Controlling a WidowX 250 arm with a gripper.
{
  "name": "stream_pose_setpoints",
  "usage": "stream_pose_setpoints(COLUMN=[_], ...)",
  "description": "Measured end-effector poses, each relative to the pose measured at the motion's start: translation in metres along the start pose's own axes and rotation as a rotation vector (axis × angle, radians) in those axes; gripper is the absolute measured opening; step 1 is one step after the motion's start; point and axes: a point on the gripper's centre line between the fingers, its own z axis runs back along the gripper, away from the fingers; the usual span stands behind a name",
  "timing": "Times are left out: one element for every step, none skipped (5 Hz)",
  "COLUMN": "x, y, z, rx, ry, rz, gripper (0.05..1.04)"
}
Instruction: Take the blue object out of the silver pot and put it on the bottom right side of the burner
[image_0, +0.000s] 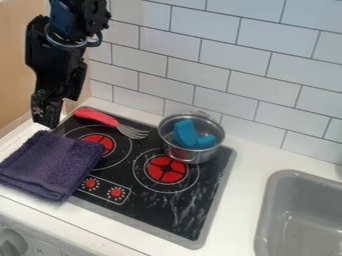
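One chunky, curved, plastic-looking blue object (185, 133) inside silver metal pot (182, 154), near black glass stovetop's (150, 212) back right corner. Likely light, stiff, slick; pinch upright end. Black gripper's (51, 114) jaws: apart or together, cannot tell.

Looks like a little kitchen setup, maybe a toy one: black stovetop (150, 212) with red burners, grey sink (264, 215), white tiled wall (267, 55) behind.

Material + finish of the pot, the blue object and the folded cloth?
Pot: metal, likely steel; shiny, silvery reflections. Blue object: matte, evenly coloured; could be foam, plastic or painted wood. Cloth: fabric, probably terry; fuzzy, nubbly purple surface, soft folds.
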Motion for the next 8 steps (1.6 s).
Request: stream_pose_setpoints(x=[-0.003,-0.019,-0.029,-0.048,-0.065,-0.083,-0.102,-0.123], y=[0.008,0.007,0.004,-0.017,-0.040,-0.056,-0.072,-0.082], z=[-0.007,0.000,0.004,0.019,0.025,0.024,0.022,0.021], rx=[0.036,0.023,0.010,-0.057,-0.096,-0.100,-0.101,-0.109], ry=[-0.001,-0.009,-0.001,0.034,0.068,0.108,0.141,0.158], rz=[-0.005,-0.015,-0.037,-0.046,-0.055,-0.089,-0.140,-0.204], gripper=[0.998,0.998,0.998,0.998,0.998,0.998,0.998,0.998])
